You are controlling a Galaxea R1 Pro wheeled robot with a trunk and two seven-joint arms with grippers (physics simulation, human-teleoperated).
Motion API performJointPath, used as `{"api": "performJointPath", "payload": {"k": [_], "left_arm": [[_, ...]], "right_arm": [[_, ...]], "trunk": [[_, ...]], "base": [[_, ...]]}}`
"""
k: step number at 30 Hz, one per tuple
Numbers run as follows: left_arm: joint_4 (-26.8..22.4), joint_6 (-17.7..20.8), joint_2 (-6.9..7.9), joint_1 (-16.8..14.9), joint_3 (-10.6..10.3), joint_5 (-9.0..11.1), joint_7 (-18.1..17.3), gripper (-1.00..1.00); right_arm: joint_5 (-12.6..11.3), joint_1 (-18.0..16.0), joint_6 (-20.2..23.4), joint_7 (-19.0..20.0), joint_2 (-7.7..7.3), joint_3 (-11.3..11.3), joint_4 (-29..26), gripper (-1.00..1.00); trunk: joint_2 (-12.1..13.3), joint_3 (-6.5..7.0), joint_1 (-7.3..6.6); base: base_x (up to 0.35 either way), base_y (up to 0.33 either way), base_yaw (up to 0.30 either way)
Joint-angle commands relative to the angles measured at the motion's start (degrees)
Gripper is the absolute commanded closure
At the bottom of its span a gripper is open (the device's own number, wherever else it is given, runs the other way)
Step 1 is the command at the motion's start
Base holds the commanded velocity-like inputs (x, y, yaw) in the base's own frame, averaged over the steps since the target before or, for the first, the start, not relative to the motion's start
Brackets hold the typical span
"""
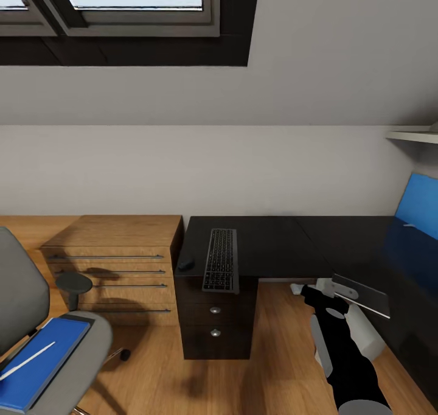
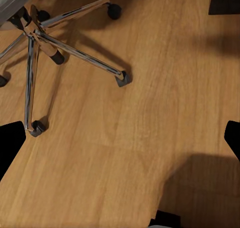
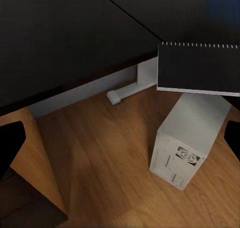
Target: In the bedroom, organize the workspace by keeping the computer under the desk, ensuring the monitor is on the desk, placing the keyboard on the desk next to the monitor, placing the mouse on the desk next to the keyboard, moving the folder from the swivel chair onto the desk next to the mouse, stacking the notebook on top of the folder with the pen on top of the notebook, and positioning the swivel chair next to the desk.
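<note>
Desk [image 1: 274,244]: glossy black L-shaped top against the wall, drawers with silver knobs below; its right wing runs out of the head view.
Keyboard [image 1: 220,260]: lies lengthwise on the desk above the drawers, its near end at or just over the front edge.
Mouse [image 1: 185,262]: small dark shape on the desk just left of the keyboard; its outline blends into the black top.
Swivel chair [image 1: 24,299]: at the lower left of the head view, cut off by the frame; the left wrist view shows its chrome star base [image 2: 45,42] on the wood floor.
Folder [image 1: 36,360]: bright blue, flat on the chair seat, near corner cut off.
Pen [image 1: 27,360]: thin pale stick lying across the folder.
Notebook [image 1: 360,294]: flat spiral-bound slab lying on the desk, jutting out over its inner edge; in the right wrist view its dark face [image 3: 199,67] hangs above the computer.
Computer [image 3: 187,138]: light grey tower standing on the floor under the desk, partly hidden by the notebook.
Right gripper [image 1: 336,288]: open and empty; fingertips spread wide at both picture edges, clear of the notebook.
Left gripper [image 2: 120,133]: dark fingertips [image 2: 10,140] at both picture edges, spread wide, nothing between them, above bare floor.
Wooden dresser [image 1: 115,263]: left of the desk, touching it.
</note>
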Motion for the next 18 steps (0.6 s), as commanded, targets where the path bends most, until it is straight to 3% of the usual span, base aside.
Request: {"api": "performJointPath", "payload": {"k": [1,18], "left_arm": [[-0.1,-0.1,0.05,0.0,-0.5,0.5,0.2,-1.0],[-0.2,-0.4,0.02,0.0,-0.5,0.6,0.3,-1.0]], "right_arm": [[-0.2,0.0,0.3,-0.2,0.04,0.0,-0.1,-1.0],[-0.2,0.0,0.1,-0.2,-0.01,0.0,0.0,-1.0]], "trunk": [[0.0,-0.05,0.0],[0.0,-0.05,0.0]], "base": [[0.0,0.0,0.0],[0.0,0.0,0.0]]}}
